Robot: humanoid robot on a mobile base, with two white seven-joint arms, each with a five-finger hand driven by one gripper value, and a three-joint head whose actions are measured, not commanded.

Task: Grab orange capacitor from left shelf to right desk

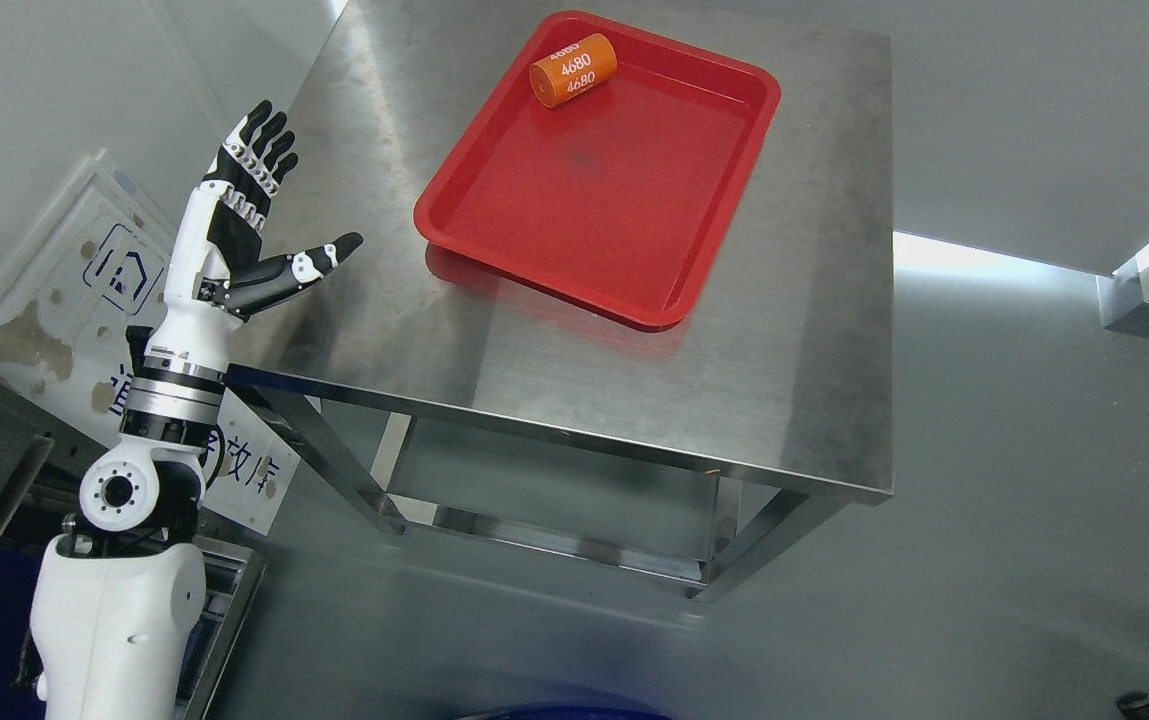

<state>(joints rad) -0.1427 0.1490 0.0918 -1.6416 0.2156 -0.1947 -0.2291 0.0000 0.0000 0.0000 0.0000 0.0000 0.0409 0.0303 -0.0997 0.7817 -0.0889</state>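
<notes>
Orange capacitor [573, 69] with white numerals, red tray [634, 290], silver steel desk [794, 370], white-and-black left hand [234, 215]

The steel desk [574, 330] is mostly bare: wide open metal lies in front of the red tray [624, 190] and along its right side, so a hand could come in there freely. The tray's raised rim is the one barrier on top. Inside, the capacitor [573, 69] lies against the far corner wall, leaving the rest of the tray floor free. The left hand [244, 215], fingers spread, points forward, roughly level, just off the desk's left edge, holding nothing.
</notes>
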